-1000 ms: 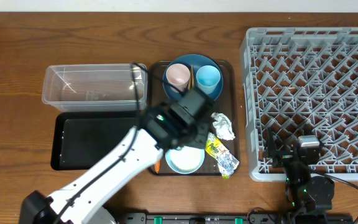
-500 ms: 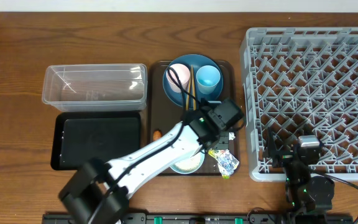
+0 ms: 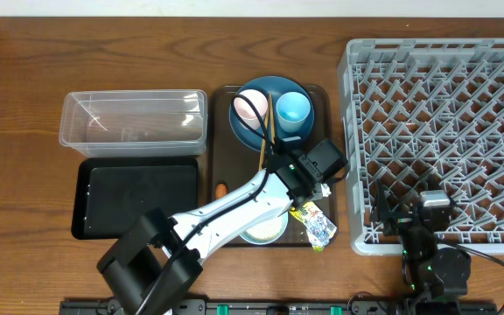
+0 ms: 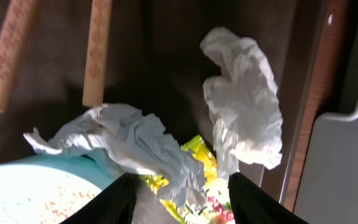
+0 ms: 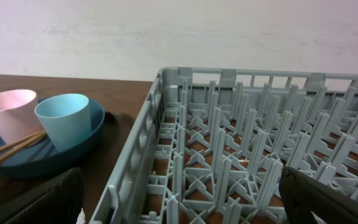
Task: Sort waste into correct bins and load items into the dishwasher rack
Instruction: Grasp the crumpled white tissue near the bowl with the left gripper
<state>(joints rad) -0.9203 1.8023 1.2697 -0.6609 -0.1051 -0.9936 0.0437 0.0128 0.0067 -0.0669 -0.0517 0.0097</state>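
Brown wooden table [image 3: 24,87] against a pale wall [image 5: 166,31]; left jaws half open, right jaws wide.

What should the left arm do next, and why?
Probably lower slightly and close. The left gripper is open, and its fingers straddle the end of the crumpled white paper nearest the white bowl, not yet gripping it.

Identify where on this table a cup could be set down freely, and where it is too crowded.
Free: inside the black tray, inside the clear tub beyond it, bare table left of both. Crowded: the brown tray, holding plate, bowl, paper, wrapper.
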